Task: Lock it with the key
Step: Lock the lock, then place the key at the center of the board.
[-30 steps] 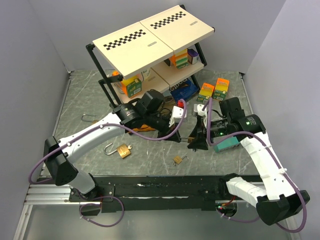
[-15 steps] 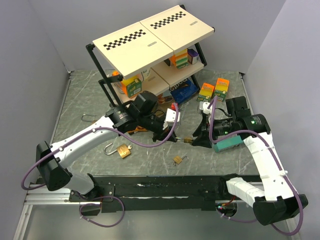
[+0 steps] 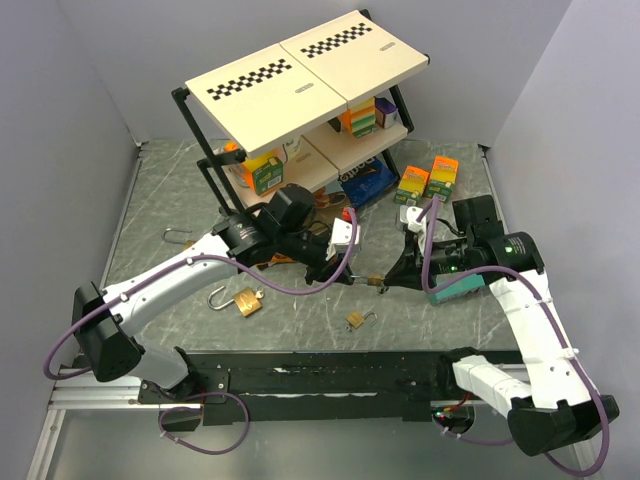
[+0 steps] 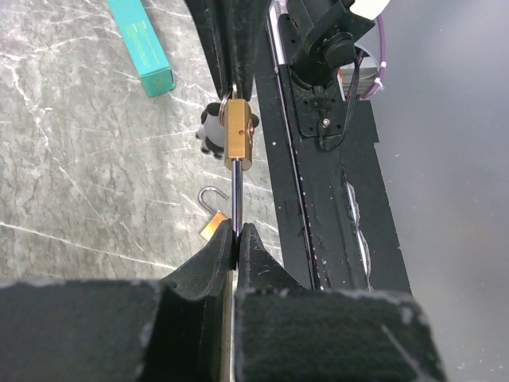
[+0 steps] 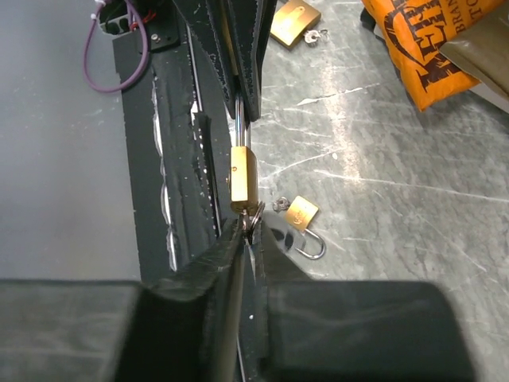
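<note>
A small brass padlock (image 3: 371,279) hangs in mid-air between my two grippers. The left gripper (image 4: 237,239) is shut on its steel shackle (image 4: 236,195), and the brass body (image 4: 238,137) points away from it. From the opposite side, the right gripper (image 5: 250,231) is shut on the key at the bottom of the padlock body (image 5: 242,179). The key's blade is hidden in the padlock body; only its ring (image 5: 255,215) shows. Seen from above, the left gripper (image 3: 350,277) and right gripper (image 3: 387,284) face each other tip to tip.
On the table lie a second small padlock (image 3: 355,320), a bigger open padlock (image 3: 244,301) and a loose metal hook (image 3: 178,237). A teal box (image 3: 455,287) sits under the right arm. Behind stand a shelf rack (image 3: 300,90) and orange-green boxes (image 3: 425,180).
The right gripper has shut on the key; it was open half a second ago. Over the second, the left arm shifted slightly left with the padlock.
</note>
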Robot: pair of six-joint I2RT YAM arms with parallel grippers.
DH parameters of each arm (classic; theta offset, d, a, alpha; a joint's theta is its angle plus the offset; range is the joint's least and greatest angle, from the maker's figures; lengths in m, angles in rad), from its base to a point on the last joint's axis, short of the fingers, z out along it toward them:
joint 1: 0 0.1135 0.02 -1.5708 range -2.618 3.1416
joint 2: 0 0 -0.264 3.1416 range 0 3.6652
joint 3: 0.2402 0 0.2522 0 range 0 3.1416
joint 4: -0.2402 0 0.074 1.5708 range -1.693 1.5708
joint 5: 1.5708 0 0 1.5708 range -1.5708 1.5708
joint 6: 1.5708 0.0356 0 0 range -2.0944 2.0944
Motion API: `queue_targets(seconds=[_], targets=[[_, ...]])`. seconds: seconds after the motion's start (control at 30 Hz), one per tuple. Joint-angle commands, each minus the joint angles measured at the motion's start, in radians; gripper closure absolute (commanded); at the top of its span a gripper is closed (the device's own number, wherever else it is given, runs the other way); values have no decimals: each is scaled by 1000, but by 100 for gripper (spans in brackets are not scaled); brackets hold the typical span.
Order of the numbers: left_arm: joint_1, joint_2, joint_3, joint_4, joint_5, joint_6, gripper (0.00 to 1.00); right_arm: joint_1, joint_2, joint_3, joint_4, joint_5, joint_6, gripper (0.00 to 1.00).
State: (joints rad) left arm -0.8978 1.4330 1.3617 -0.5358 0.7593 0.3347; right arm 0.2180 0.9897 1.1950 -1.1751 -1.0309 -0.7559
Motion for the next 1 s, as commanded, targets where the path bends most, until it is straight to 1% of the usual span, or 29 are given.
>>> queue_targets(seconds=[0.0,0.1,0.17,0.4,0.53,0.57,0.63,0.67,0.73,0.77,0.83,0.97], targets=[[-1,-48,-10,33,28,13,99,6,-8,23,-8,0,-40,100],[8,-52,-29,28,28,23,99,1,-19,6,-18,40,-66,100],[14,-55,-36,30,32,26,99,-12,-22,-6,-55,58,-117,100],[53,-56,-61,7,46,52,99,-167,9,15,-184,34,-270,100],[62,-51,-65,-7,41,63,99,-264,50,28,-199,37,-321,100],[62,-49,-65,-9,41,66,99,-319,61,25,-190,35,-324,100],[63,-49,-65,-12,35,72,99,-382,111,15,-157,41,-318,100],[62,-49,-65,-10,32,70,99,-438,131,15,-138,52,-309,100],[62,-45,-61,-13,12,72,99,-483,200,21,-65,81,-266,100],[62,-39,-59,-22,5,72,99,-529,222,25,-37,113,-254,100],[63,-29,-52,-30,-12,78,99,-568,294,38,55,149,-199,100],[62,0,-44,-27,-37,69,99,-634,420,72,181,259,-93,100]])
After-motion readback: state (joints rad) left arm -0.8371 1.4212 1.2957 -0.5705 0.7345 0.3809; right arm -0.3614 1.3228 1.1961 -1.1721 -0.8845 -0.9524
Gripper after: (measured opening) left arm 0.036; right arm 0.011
